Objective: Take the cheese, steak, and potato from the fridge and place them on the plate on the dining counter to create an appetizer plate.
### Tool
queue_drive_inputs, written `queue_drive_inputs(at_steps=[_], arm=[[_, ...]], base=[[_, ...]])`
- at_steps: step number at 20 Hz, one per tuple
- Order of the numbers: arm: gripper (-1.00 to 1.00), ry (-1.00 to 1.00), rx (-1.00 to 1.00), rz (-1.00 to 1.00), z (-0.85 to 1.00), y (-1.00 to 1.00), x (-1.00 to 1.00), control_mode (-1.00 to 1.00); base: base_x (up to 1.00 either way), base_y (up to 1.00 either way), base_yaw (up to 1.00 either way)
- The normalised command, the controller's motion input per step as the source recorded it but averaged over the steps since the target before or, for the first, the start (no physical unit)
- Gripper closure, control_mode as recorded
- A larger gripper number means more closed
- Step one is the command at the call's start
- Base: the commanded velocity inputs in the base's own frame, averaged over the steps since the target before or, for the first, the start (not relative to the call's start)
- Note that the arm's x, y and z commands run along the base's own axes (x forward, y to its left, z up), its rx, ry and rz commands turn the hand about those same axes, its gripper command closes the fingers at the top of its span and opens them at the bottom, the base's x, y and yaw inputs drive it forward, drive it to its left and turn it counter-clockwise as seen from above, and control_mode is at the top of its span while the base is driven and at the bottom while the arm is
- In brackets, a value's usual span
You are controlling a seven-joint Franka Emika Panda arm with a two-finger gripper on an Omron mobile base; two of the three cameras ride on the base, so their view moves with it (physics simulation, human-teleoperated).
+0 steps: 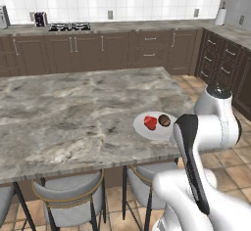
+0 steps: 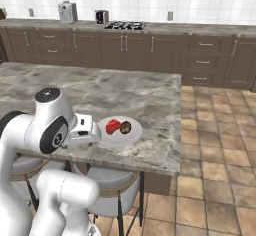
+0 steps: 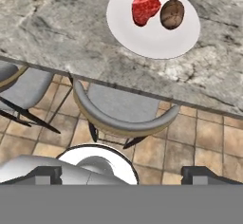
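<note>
White against the marbled dining counter [image 3: 57,33], the plate [image 3: 152,40] carries two of our three foods: the red steak [image 3: 144,7] and, just beside it at its 3 o'clock, the dark-brown potato [image 3: 172,14]. We see no cheese on it, so we judge that a trip to the fridge is what remains.

In the hand view our gripper [image 3: 121,173] has its two dark tips spread wide at the bottom edge, with nothing between them. From there the plate lies toward 12 o'clock, a touch right of centre, beyond the counter's edge and a grey stool [image 3: 126,111] below it. Steak and potato line up roughly across the view, 9 to 3 o'clock.

In the right base view the hand [image 2: 87,129] sits just beside the plate's [image 2: 131,135] rim at 9 o'clock. We judge the next move turns away from this plate.
</note>
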Motion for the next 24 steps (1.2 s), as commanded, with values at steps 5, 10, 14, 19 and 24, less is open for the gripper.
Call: queue_drive_inputs(at_steps=[5, 10, 14, 19, 24], arm=[[-1.0, 0.0, 0.0, 0.0, 0.0, 0.0, 0.0, 1.0], [-1.0, 0.0, 0.0, 0.0, 0.0, 0.0, 0.0, 1.0], [-1.0, 0.0, 0.0, 0.0, 0.0, 0.0, 0.0, 1.0], [-1.0, 0.0, 0.0, 0.0, 0.0, 0.0, 0.0, 1.0], [-1.0, 0.0, 0.0, 0.0, 0.0, 0.0, 0.0, 1.0]], base=[[-0.06, 0.01, -0.01], [-0.89, 0.19, 0.04], [-0.75, 0.84, 0.0], [-0.42, 1.0, 0.0], [-0.39, 1.0, 0.01]])
